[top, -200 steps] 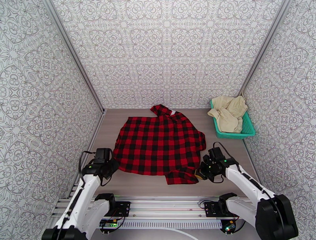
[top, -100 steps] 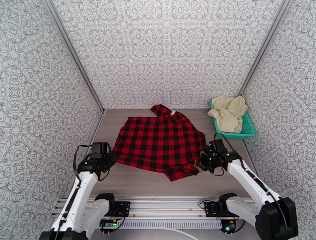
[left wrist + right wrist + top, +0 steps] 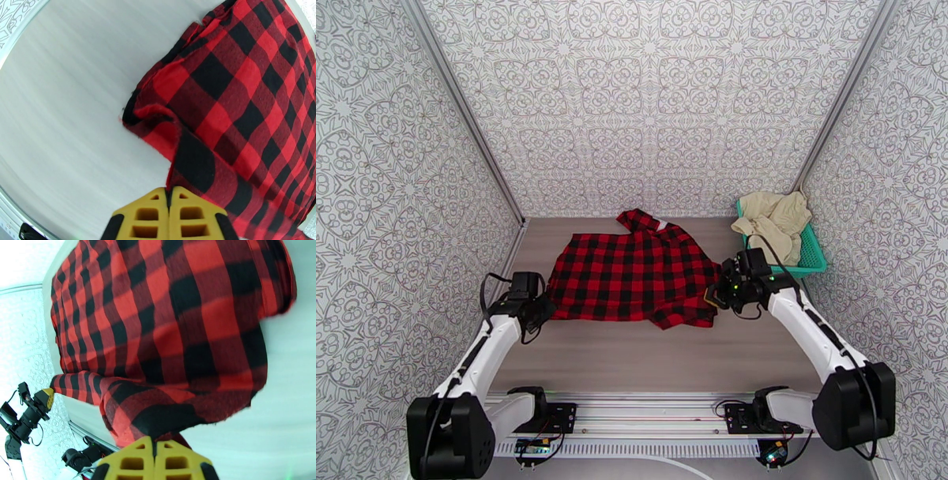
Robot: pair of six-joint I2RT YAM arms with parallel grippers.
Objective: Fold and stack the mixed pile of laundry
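The red-and-black checked flannel shirt (image 3: pixel 632 272) lies spread on the table, its collar at the far end and its near hem lifted and doubled back. My left gripper (image 3: pixel 539 308) is shut on the hem's left corner; in the left wrist view the yellow fingertips (image 3: pixel 170 197) pinch the checked cloth (image 3: pixel 237 98). My right gripper (image 3: pixel 715 294) is shut on the right corner, with the shirt (image 3: pixel 166 319) draping away from its pads (image 3: pixel 154 445). Cream-beige cloth pieces (image 3: pixel 774 221) are heaped in the basket at the far right.
The teal mesh basket (image 3: pixel 812 256) stands against the right wall, just beyond my right arm. Patterned walls close in the left, back and right sides. Bare wooden table (image 3: pixel 632 355) stretches between the shirt and the arm bases.
Both grippers have moved away from the bases toward the far side, carrying the near hem with them. The shirt now looks shorter front to back, with the near table bare.
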